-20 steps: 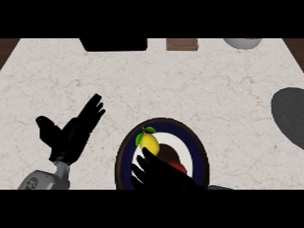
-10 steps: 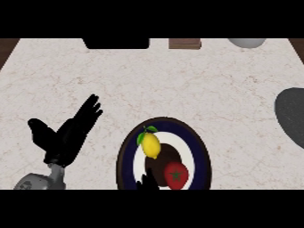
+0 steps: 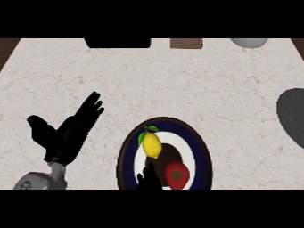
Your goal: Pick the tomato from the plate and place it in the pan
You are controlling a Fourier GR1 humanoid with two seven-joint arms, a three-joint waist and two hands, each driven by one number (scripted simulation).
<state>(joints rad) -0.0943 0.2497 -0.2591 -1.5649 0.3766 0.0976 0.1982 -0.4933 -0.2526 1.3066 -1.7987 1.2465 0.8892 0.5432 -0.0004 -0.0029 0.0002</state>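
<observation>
A red tomato (image 3: 176, 173) lies on the near part of a dark-rimmed white plate (image 3: 203, 151), just below a yellow lemon (image 3: 152, 144) with a green leaf. The dark grey pan (image 3: 303, 121) sits at the counter's right edge, far from the plate. My left hand (image 3: 67, 132) rests open on the counter to the left of the plate, fingers pointing away. Only a small black part of my right hand (image 3: 146, 181) shows at the lower edge, over the plate's near left side, just left of the tomato and not around it.
Along the back edge of the marble counter stand a black object (image 3: 118, 42), a brown block (image 3: 186, 43) and a grey rounded thing (image 3: 249, 42). Dark wood shows past the counter's left and right back corners.
My right hand has drawn back toward the lower edge, uncovering the tomato, which still lies on the plate. The left hand has barely moved.
</observation>
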